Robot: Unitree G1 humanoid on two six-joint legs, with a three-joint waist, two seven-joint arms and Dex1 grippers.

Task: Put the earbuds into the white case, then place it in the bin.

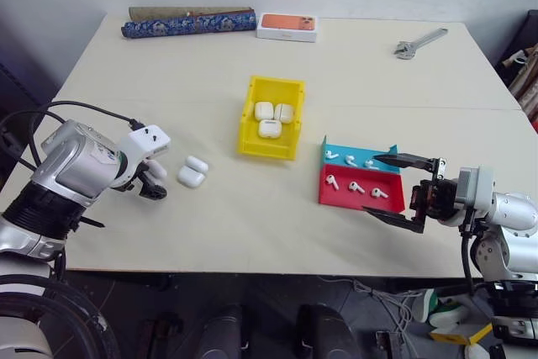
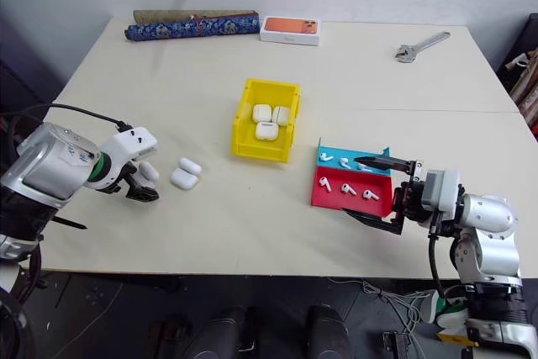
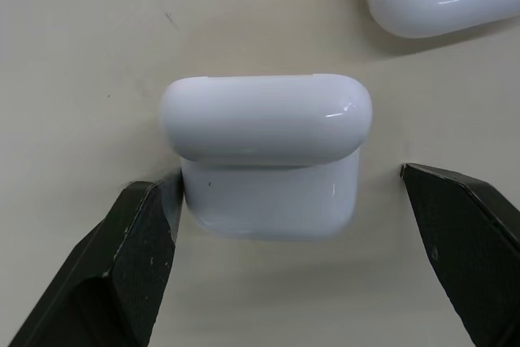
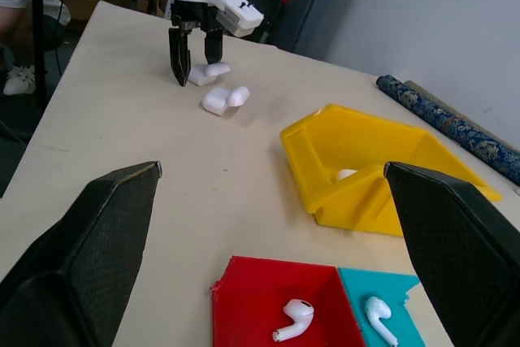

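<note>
**Left wrist view: open jaws straddle a white case on the table**

Largest first: the table [image 1: 210, 73] carries the bin [image 1: 271, 118] at its centre, with three closed cases already inside it. The red tray [image 1: 361, 187] and blue tray [image 1: 357, 156], to the bin's right, each hold three earbuds [image 1: 356, 187].

The right gripper [image 1: 403, 193] waits just beside those trays, pointing toward them, jaws spread wide and empty.

The left gripper [image 3: 305, 225] is lowered over a white case [image 3: 268, 156] lying on the bare table to the bin's left; a second case [image 1: 192, 171] lies just beside it. Its jaws stand wide apart with the case between them: one finger touches or nearly touches the case's side, the other is a little apart. Nothing is gripped yet.

The case looks hard, light and glossy, so probably slippery. Its lid appears slightly raised. I would pinch across the flat sides of the lower body, below the lid seam, squeezing gently so it does not squirt out.
</note>
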